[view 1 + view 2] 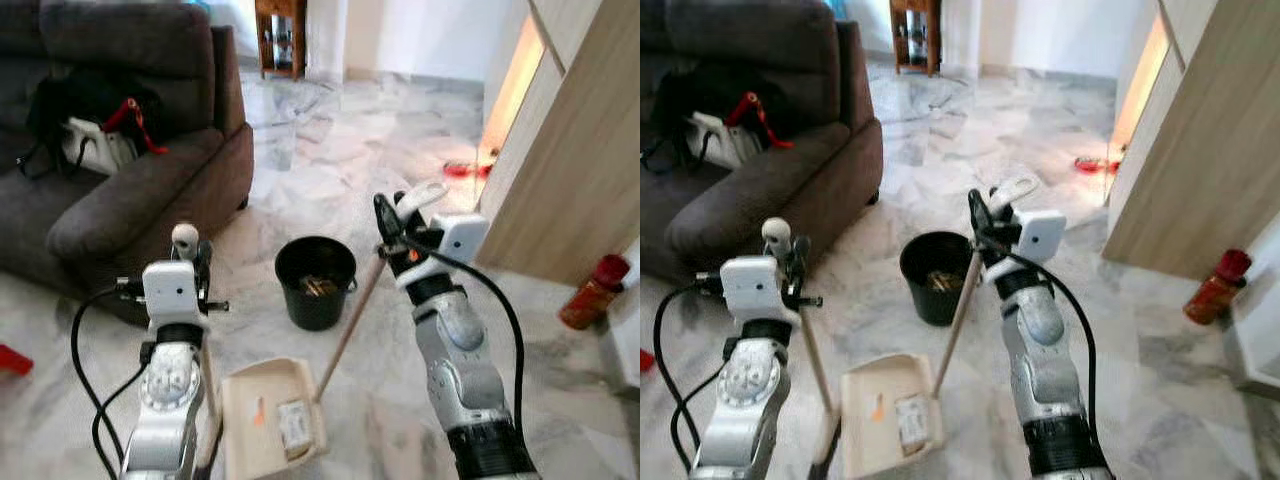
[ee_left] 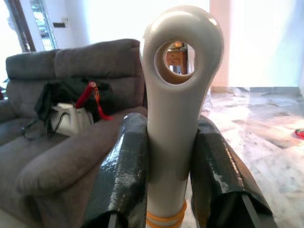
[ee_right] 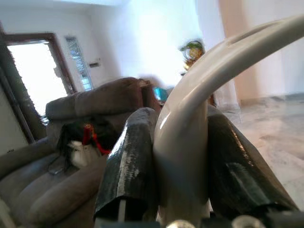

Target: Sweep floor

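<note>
The left gripper (image 2: 172,180) is clamped on the white handle (image 2: 176,95) of the broom (image 1: 268,420). In the left wrist view both black fingers (image 2: 126,175) press the handle from two sides, just under its round hole. The head views add what is lower: a thin pole goes from this handle down to the broom head beside the cream dustpan on the marble floor (image 1: 380,150), and small pieces of rubbish lie inside the pan.

The right gripper (image 3: 178,166) is closed on the white top of the dustpan's handle. The right wrist view shows the curved white grip between the fingers (image 3: 130,166). In the head views the wooden stick leans down from the gripper to the edge of the dustpan.

A black bucket (image 1: 316,280) stands just behind the dustpan, with something inside. A grey sofa (image 1: 120,190) with a bag (image 1: 95,125) on it is at the left, a red bottle (image 1: 590,292) at the right near a wooden cabinet (image 1: 580,170).
</note>
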Controlling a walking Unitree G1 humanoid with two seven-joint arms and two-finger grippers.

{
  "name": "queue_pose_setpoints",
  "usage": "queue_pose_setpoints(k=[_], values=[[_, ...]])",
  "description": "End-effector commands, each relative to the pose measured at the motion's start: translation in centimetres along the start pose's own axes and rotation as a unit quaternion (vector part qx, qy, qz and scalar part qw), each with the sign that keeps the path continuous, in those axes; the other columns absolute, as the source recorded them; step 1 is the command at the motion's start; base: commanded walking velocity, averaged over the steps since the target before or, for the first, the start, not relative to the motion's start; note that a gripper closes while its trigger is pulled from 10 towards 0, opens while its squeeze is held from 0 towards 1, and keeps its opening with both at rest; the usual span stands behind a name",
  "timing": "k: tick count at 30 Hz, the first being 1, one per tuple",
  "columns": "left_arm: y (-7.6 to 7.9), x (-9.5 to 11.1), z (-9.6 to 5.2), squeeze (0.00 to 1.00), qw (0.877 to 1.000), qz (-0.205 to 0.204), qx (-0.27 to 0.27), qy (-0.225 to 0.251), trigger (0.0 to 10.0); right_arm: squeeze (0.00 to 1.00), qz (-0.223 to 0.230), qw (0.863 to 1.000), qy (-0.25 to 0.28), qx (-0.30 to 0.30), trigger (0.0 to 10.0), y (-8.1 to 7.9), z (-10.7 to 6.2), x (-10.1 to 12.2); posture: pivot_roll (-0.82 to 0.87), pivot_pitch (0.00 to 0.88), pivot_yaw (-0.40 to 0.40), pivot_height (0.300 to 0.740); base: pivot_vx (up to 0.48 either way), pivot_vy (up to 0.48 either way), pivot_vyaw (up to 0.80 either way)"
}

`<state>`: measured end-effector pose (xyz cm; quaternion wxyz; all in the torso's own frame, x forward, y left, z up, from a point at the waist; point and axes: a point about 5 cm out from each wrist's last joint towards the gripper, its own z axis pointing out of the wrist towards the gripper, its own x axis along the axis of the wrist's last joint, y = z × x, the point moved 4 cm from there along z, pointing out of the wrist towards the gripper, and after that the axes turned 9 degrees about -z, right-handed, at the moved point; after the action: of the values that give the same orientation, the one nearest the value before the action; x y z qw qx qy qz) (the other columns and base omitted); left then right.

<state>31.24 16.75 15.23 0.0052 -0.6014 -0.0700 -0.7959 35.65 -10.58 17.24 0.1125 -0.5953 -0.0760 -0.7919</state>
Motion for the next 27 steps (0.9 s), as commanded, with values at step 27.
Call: queue_pose_setpoints(k=[27], values=[[1.10,1.81,0.32,0.00,0.999,-0.016,-0.019,0.042,10.0,0.00,-0.008,0.999,0.038,0.020,10.0,-0.09,0.93,2.02,0.08,0.000,0.020,0.740,0.332,0.000,-0.09]])
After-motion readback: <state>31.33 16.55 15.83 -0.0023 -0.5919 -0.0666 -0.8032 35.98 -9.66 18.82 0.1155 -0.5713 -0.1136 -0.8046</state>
